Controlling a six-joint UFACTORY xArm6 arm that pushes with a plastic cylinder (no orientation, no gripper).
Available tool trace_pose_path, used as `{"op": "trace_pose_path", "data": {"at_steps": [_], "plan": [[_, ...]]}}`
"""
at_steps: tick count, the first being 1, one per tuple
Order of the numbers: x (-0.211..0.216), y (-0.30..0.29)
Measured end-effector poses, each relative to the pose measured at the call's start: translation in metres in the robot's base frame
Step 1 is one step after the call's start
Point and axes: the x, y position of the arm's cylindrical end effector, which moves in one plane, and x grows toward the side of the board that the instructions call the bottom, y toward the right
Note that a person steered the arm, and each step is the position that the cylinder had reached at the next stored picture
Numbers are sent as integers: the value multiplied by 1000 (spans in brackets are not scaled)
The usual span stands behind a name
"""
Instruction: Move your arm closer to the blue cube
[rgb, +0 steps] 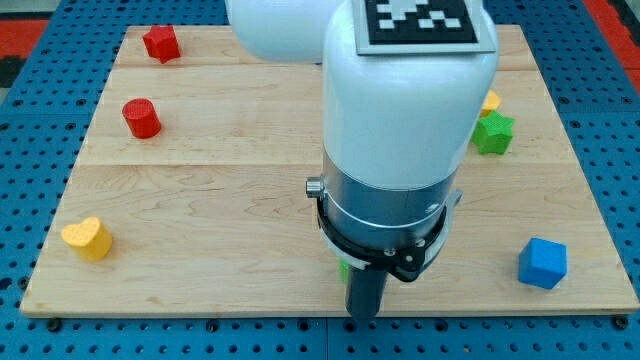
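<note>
My arm (400, 130) is hanging over the middle of the wooden table (220, 200), its white body filling the view's centre and carrying a black-and-white marker at the view's top. My tip (362, 314) is sitting at the table's bottom edge, a little right of centre. There is no pincer showing, only the dark rod, so I cannot tell any spread or pressed state. The blue cube (543, 263) is lying near the bottom right corner, well apart from my tip, toward the view's right. A sliver of something green (343, 268) is peeking out just left of the rod; its shape is hidden. A green star block (492, 132) is resting at the right, with a yellow block (490, 101) partly hidden just above it. At the left, a red star-like block (160, 44), a red cylinder (142, 118) and a yellow heart block (87, 239) are lying far apart.
</note>
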Motion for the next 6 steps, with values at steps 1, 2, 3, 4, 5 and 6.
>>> {"op": "trace_pose_path", "data": {"at_steps": [1, 2, 3, 4, 5, 6], "plan": [[0, 0], [-18, 0], [-48, 0], [-33, 19], [-7, 105], [-2, 186]]}}
